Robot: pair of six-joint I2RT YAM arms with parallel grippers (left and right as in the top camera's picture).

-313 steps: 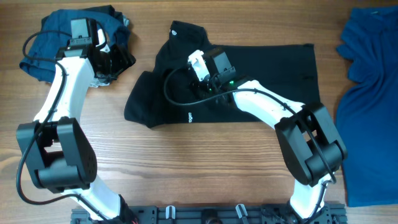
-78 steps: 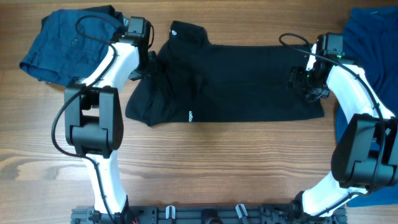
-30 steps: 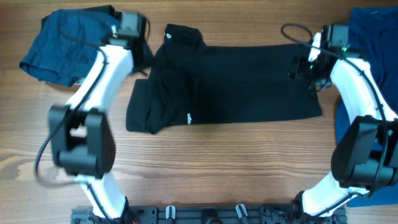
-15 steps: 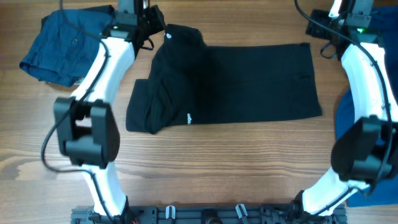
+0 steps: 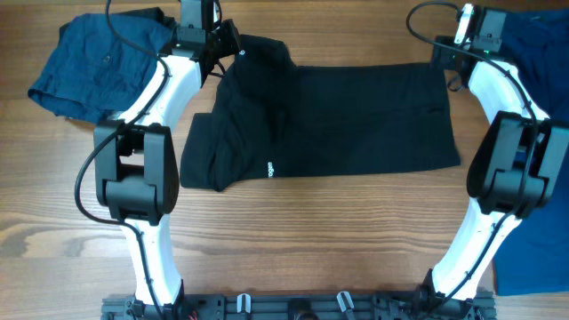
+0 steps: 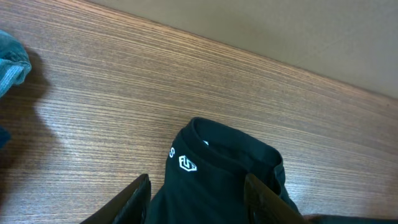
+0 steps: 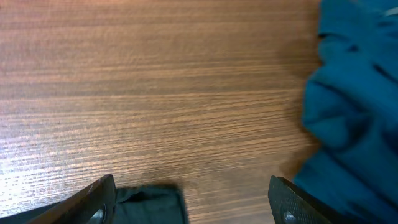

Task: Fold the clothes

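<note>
Overhead: the shirt (image 5: 356,124) lies flat on the middle of the bench (image 5: 293,240), its long axis running left to right. A sleeve (image 5: 263,52) is at the far left and the straight hem at the right. A sleeve bunches at the near left, and a small white logo (image 5: 269,168) shows by the near edge. The left end effector (image 5: 222,40) sits at the far left corner, just beside the far sleeve. The right end effector (image 5: 449,58) sits at the far right corner, just beside the hem. Each arm is nearest its own end of the shirt, which spreads toward the near side from both. A dark blue garment (image 5: 98,62) is heaped at the far left, and a royal blue garment (image 5: 533,98) lies along the right edge.

Left wrist: the left end effector (image 6: 198,186) is spread, with nothing pinched. A sleeve end lies just beyond and between the fingers (image 6: 138,198), and a white logo (image 6: 184,163) sits on its left side. Bare wood lies farther on.

Right wrist: the right end effector (image 7: 191,186) is spread wide and empty. The shirt (image 7: 152,202) shows only as one black corner just beside the left finger (image 7: 99,198), with bare bench between the fingers. The royal blue garment (image 7: 354,106) fills the right side.

My judgement is that a fold toward the near side would need both far corners gripped first.
</note>
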